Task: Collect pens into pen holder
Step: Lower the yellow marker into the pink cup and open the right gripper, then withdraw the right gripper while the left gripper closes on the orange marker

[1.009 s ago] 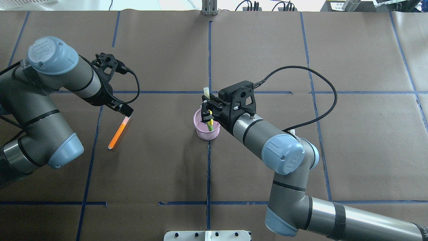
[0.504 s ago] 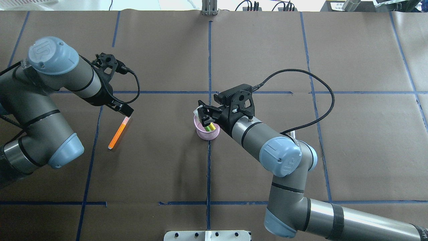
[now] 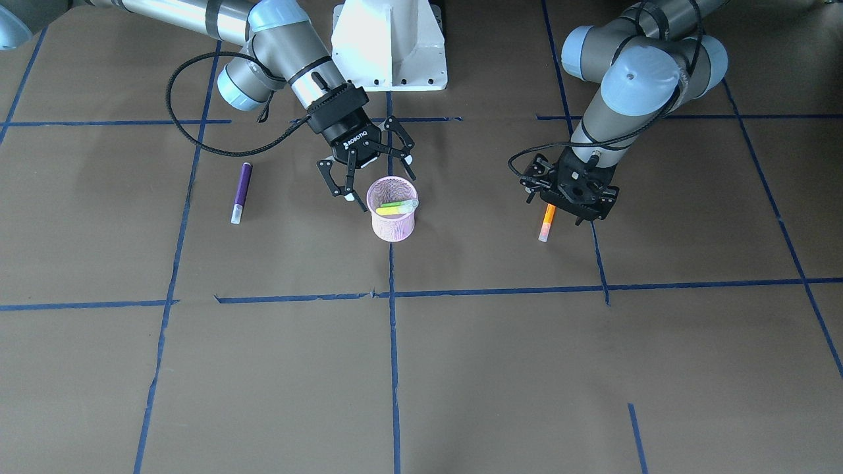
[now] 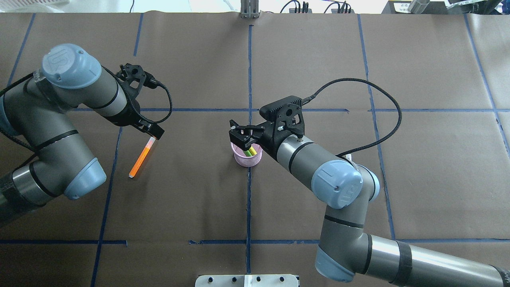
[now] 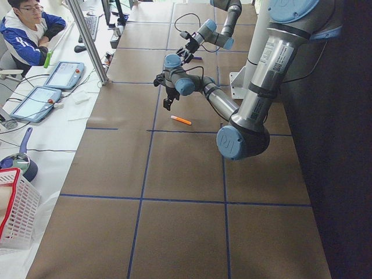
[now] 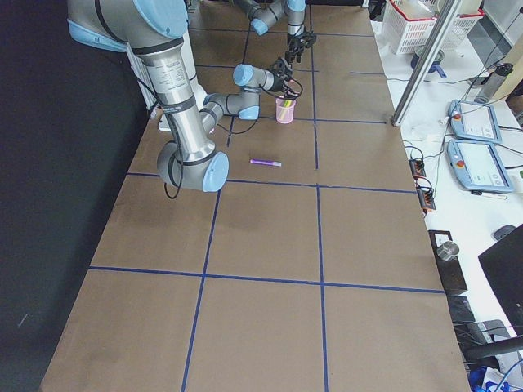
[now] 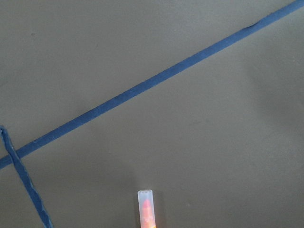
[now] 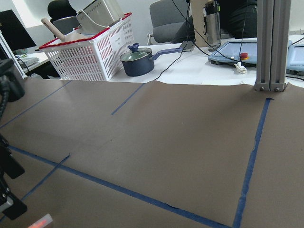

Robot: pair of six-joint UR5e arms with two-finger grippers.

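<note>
Exterior front-facing view: right end effector [image 3: 380, 186] spread wide just above the pink mesh pen holder [image 3: 393, 227], green pen [image 3: 397, 207] inside it! Orange pen [image 3: 545, 225] lies on the desk [image 3: 461, 362] well to the holder's robot-left, its far end under the left end effector [image 3: 568, 201], which is wide open; purple pen [image 3: 241, 191] lies well to the holder's other side. Light, stiff, slick barrels by the look of them, so I'd pinch mid-body.

Brown paper covers the counter [image 4: 418, 179], and blue tape lines [image 4: 249, 199] cut it into big squares. Past the far edge, a white basket [image 8: 92, 47] with a red rim sits just beside a blue lidded pot [image 8: 137, 61]. A metal post [image 8: 271, 45] stands at the edge, a pendant [image 8: 230, 51] behind it. An operator [image 5: 29, 26] in blue and white sits near two screens [image 5: 63, 74].
</note>
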